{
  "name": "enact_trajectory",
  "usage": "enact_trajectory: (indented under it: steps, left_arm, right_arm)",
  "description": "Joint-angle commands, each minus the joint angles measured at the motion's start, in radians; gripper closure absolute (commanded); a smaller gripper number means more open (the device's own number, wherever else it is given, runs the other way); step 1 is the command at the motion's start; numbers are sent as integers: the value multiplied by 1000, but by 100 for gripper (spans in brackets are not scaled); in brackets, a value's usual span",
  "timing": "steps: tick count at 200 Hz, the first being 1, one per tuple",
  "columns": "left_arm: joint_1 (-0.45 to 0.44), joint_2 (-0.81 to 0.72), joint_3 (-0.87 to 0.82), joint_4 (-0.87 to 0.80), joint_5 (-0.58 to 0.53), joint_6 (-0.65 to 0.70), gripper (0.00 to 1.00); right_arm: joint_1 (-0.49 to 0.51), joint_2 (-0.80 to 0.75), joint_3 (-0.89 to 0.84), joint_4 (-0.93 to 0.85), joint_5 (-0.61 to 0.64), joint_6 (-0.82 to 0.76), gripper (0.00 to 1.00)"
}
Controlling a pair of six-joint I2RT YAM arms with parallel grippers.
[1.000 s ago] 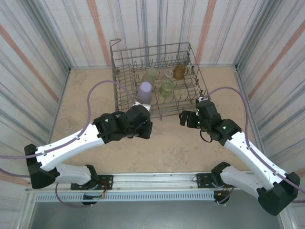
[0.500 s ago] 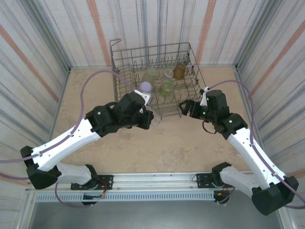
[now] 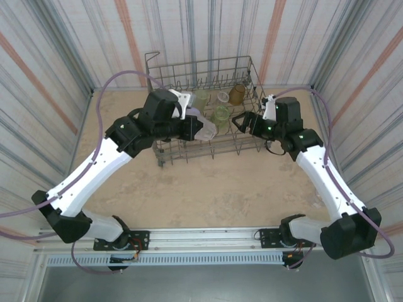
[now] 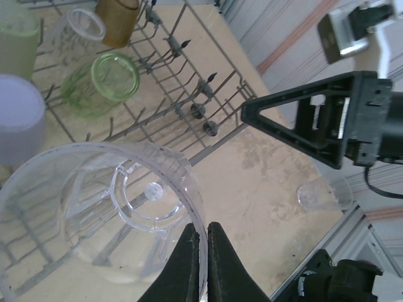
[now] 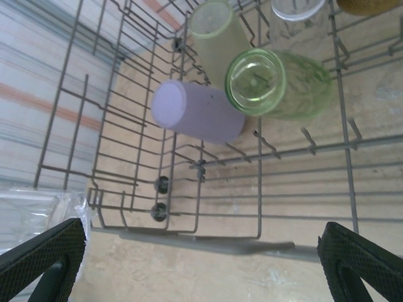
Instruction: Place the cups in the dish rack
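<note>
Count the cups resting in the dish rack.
5 in the dish rack: a lavender cup and a yellow-green cup in the nearer row; a second yellow-green cup, a clear cup and an amber cup behind. Some may be hidden.
</note>
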Motion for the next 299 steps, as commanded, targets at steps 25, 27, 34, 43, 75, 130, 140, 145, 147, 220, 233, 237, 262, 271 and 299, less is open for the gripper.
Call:
enact_trajectory:
  steps: [25,27,34,43,75,130,140,145,147,220,233,237,262,271,299]
  left_arm:
    - [131,59,45,121,125,34,100]
    - [137,62,46,124,128,34,100]
    - [157,73,46,139,144,34,100]
    - [181,87,46,160,165,28,100]
    - [265,130,21,294,275,-28,100]
    - [369,223,27,478,420,-130,100]
    - [384,237,22,522,445,-163,100]
    - [392,245,20,547,463,-181,100]
    - [394,248,19,561,470,-189,100]
    - [429,343,14,852,676,-369,100]
    - [430,348,11,867,680,-382,100]
    - [429,350,10,873,680,-386,100]
    - [429,351,2,895,680,-396,100]
    - [431,351,2,899,680,-398,100]
    - [431,360,3,925,687,-421,100]
  right_arm:
    - [-68,114,53,108,-174,5,1]
    - [-70,121,56,113,-180,8,1]
    - [-78,140,61,131,-202,16,1]
    - [-85,158,68,150,-219,25,1]
    - [-95,231,103,226,-285,55,1]
    - [-114,353,127,485,-448,195,1]
    - [-115,382,135,542,-473,229,1]
    - [-115,396,138,572,-486,246,1]
    - [-116,402,138,583,-489,254,1]
    - [-94,588,191,1072,-592,574,1]
    - [-86,612,210,1125,-597,594,1]
    - [-84,618,215,1135,-597,630,1]
    - [-71,650,250,1197,-601,668,1]
    - [-66,661,260,1218,-601,682,1]
    - [-54,682,285,1262,-600,714,1]
